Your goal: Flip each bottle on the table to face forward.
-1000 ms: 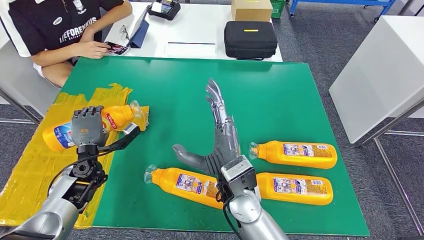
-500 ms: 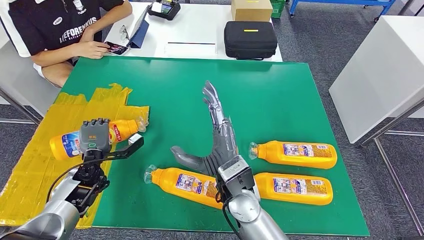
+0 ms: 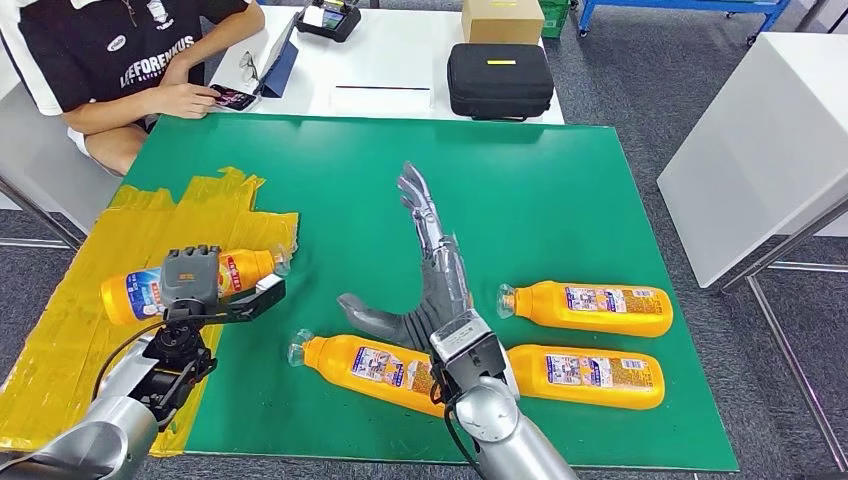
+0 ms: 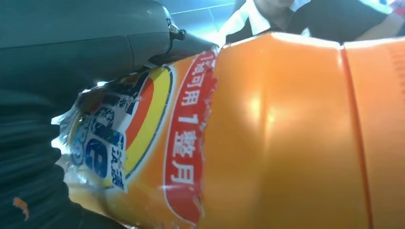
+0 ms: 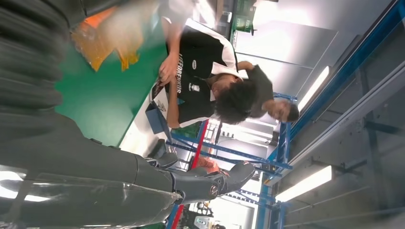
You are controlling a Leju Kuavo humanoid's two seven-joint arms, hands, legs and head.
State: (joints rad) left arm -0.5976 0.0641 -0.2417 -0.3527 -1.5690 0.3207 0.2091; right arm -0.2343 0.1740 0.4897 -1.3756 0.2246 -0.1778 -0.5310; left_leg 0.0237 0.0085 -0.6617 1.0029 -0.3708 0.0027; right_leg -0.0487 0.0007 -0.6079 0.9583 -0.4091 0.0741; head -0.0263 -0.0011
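Observation:
My left hand (image 3: 192, 280) grips an orange bottle (image 3: 180, 285) with a blue, red and yellow label over the yellow taped patch (image 3: 70, 300) at the table's left; close up, the bottle (image 4: 267, 133) shows its torn label. My right hand (image 3: 425, 270) hovers flat and open above the green table (image 3: 330, 180), fingers stretched away from me, thumb out to the left. Three more orange bottles lie on their sides near the front: one (image 3: 365, 367) just under my right wrist, one (image 3: 590, 307) at right, one (image 3: 585, 376) in front of it.
A person in a black shirt (image 3: 120, 55) sits at the far left with a hand on a phone. A white table behind holds a black case (image 3: 500, 78), a cardboard box (image 3: 502, 18) and a controller (image 3: 330, 17). Another white table (image 3: 770, 140) stands at right.
My left hand has carried its bottle down and towards me, lowering it onto the yellow patch. My right hand has drifted slightly left, still open.

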